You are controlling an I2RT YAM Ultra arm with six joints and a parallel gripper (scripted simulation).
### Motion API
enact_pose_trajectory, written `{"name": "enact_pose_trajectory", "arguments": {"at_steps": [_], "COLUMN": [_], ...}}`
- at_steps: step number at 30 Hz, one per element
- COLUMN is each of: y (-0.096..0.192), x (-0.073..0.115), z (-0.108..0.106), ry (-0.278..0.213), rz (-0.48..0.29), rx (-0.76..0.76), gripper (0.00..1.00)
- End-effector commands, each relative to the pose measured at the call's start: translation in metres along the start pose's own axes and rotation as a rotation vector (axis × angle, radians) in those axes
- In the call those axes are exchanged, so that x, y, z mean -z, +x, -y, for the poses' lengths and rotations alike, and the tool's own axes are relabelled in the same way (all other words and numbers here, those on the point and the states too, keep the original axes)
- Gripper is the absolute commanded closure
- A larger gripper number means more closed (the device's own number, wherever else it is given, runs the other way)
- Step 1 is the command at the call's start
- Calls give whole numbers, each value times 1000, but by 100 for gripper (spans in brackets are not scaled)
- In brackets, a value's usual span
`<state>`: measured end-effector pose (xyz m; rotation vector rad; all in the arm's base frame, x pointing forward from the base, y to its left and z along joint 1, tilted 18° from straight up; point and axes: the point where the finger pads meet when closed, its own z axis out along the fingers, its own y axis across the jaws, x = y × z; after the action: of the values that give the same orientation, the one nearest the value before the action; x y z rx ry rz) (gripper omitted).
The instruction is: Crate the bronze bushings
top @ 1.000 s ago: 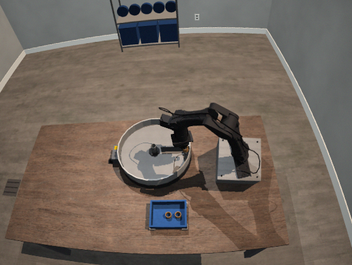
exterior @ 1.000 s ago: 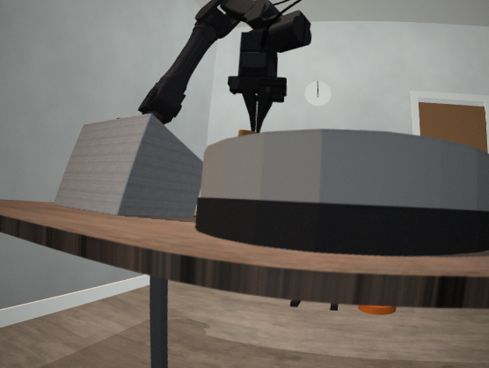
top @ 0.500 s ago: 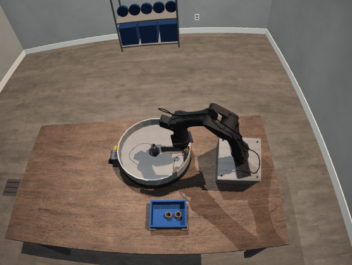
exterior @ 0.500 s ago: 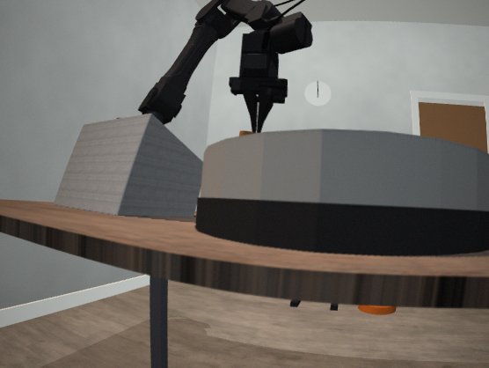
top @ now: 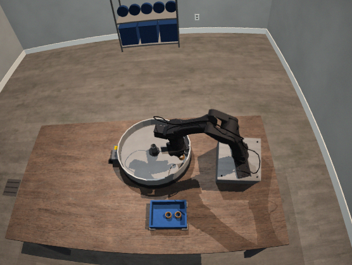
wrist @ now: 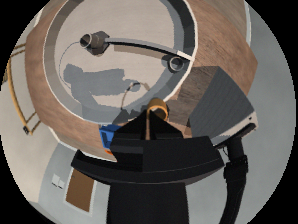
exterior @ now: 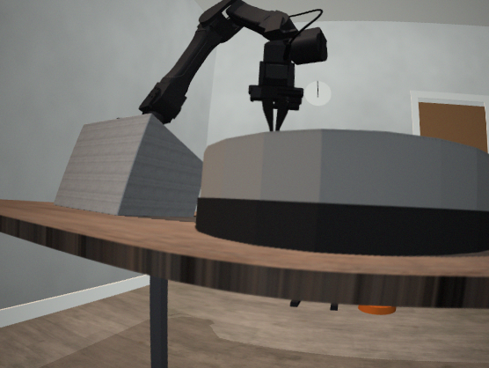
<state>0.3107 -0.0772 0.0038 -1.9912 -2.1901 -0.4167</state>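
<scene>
The grey turntable [top: 154,153] stands at the table's middle. My gripper [top: 177,151] is over its right inner side, near the rim, pointing down. It is shut on the wall of a bronze bushing [top: 183,157], which shows as a bronze ring at my fingertips in the wrist view [wrist: 156,106]. In the exterior view the shut fingertips [exterior: 273,127] reach the rim's top and the bushing is hidden. A dark hub stands at the turntable's centre. A grey ring [wrist: 174,63] lies by the rim. The blue crate [top: 168,215] at the table's front holds two bronze bushings [top: 168,215] [top: 178,214].
My arm's grey base block [top: 238,161] stands right of the turntable. A small yellow and black unit [top: 114,153] sits on the turntable's left edge. A shelf with blue bins [top: 147,23] stands at the far wall.
</scene>
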Motion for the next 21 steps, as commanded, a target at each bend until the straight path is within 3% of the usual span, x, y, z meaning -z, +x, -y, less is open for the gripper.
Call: {"name": "enact_pose_trajectory", "arguments": {"at_steps": [1,5,8,19,21], "y": [18,29,48,136,136], "x": [16,16,5,5,5], "z": [-23,-31,-43,-110,-110], "ry": [-36,-32,-1,-5,-5], "rz": [16,25,12,12,12], "rx": [-25,-25,-36,-36,-36], "gripper": [100,100,100,100,100]}}
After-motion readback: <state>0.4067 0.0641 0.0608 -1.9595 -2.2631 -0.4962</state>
